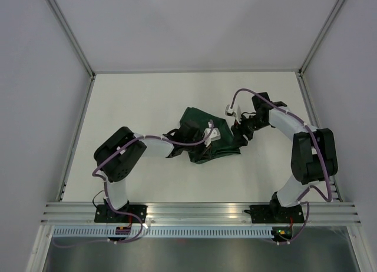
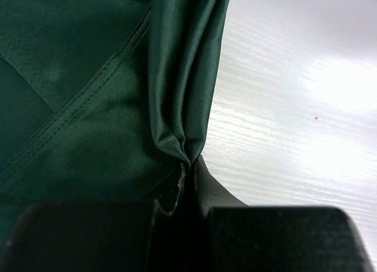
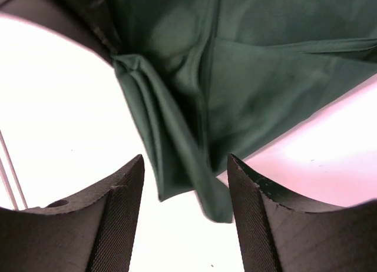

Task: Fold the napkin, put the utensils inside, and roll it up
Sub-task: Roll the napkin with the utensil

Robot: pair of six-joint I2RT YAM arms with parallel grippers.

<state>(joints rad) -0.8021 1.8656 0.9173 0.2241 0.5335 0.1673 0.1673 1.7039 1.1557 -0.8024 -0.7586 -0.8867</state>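
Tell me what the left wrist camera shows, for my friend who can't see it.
The left gripper is shut on a bunched fold of the dark green napkin. A stitched hem crosses the cloth, and the white table shows on the right.

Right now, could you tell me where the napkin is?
The napkin lies bunched on the table, central in the top view, pinched by the left gripper, with the right gripper open around a fold.

- Nothing to read here: no text, label, brand or number in any of the three views.
- The napkin (image 3: 265, 78) shows plain dark green cloth, and the counter (image 1: 147, 101) shows plain white.
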